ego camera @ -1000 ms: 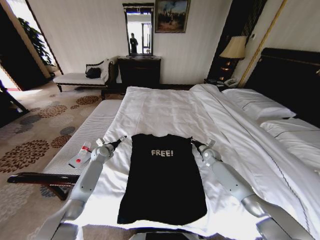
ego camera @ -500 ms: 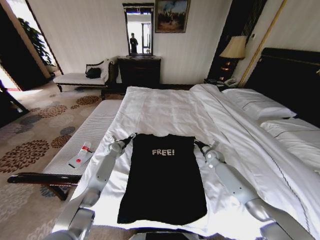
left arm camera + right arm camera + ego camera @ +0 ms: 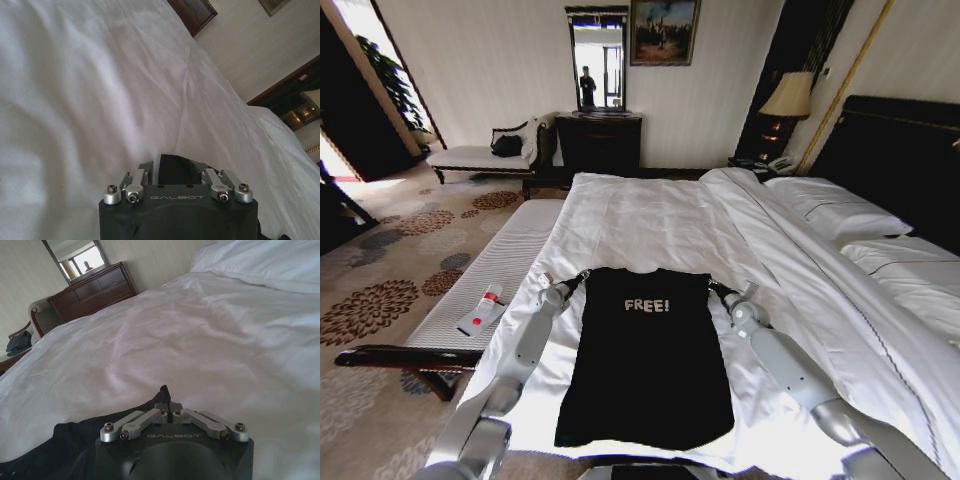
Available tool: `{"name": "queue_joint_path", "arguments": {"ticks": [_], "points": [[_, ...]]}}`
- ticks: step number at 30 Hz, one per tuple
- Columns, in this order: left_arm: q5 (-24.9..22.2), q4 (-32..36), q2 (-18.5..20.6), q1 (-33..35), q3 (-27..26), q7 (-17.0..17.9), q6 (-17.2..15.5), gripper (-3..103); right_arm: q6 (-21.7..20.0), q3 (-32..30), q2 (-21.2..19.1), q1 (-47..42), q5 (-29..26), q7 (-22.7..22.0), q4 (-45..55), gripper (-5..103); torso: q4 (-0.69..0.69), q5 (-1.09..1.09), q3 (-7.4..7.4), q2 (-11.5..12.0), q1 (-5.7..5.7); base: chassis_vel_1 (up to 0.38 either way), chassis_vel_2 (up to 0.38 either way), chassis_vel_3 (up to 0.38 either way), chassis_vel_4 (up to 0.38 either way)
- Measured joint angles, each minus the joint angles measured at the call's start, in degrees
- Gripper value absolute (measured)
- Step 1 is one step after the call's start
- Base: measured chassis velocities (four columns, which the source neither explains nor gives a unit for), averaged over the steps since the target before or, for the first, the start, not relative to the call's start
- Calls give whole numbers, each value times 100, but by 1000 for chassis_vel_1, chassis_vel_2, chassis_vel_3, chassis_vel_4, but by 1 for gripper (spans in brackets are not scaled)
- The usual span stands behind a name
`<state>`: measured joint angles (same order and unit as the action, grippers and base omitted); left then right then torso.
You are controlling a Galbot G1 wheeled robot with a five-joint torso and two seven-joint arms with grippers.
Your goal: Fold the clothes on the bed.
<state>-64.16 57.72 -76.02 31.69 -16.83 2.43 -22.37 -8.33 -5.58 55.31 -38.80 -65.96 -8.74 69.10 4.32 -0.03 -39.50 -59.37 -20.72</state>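
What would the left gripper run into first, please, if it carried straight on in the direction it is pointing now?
Probably the T-shirt: the left gripper points at its shoulder corner, and the left wrist view shows black cloth right at its fingers. Whether it already touches is unclear. Beyond lies only the bed's white sheet.

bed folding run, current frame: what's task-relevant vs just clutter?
Job:
- black T-shirt, flat on the bed
- left tool at its left shoulder corner, open around the cloth
- right tool at its right shoulder corner, shut on a pinch of cloth

Lying about:
- red-and-white item on the bench
- chaise
- dresser
- lamp
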Motion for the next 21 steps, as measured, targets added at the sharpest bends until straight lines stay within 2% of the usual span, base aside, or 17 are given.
{"name": "queue_joint_path", "arguments": {"ticks": [1,2,4,5,7,10,11,21], "points": [[20,-25,-27,-5,-1,-4,0,41,0,4,-10,0,0,0,2,0,0,0,0,0,0,0,0,0,0],[20,-25,-27,-5,-1,-4,0,41,0,4,-10,0,0,0,2,0,0,0,0,0,0,0,0,0,0],[65,-65,-84,-15,-3,-17,0,30,0,10,-20,1,0,1,2,0,1,0,0,0,0,0,0,0,0],[73,-71,-92,-16,-3,-20,0,30,0,11,-21,2,0,1,2,0,2,0,0,0,0,0,0,0,0],[112,-103,-114,-23,-3,-36,2,19,0,14,-20,10,-1,1,8,0,2,0,0,0,0,0,0,0,0],[123,-118,-113,-33,-3,-46,6,14,2,14,-10,12,-1,1,17,0,1,0,0,0,0,0,0,0,0],[124,-122,-104,-41,-3,-55,15,4,4,14,-5,11,0,1,18,0,1,-1,0,0,0,0,0,0,0],[103,-81,148,-187,13,-107,83,0,85,76,-7,126,-28,8,-9,0,0,-1,0,0,0,0,0,0,0]]}}
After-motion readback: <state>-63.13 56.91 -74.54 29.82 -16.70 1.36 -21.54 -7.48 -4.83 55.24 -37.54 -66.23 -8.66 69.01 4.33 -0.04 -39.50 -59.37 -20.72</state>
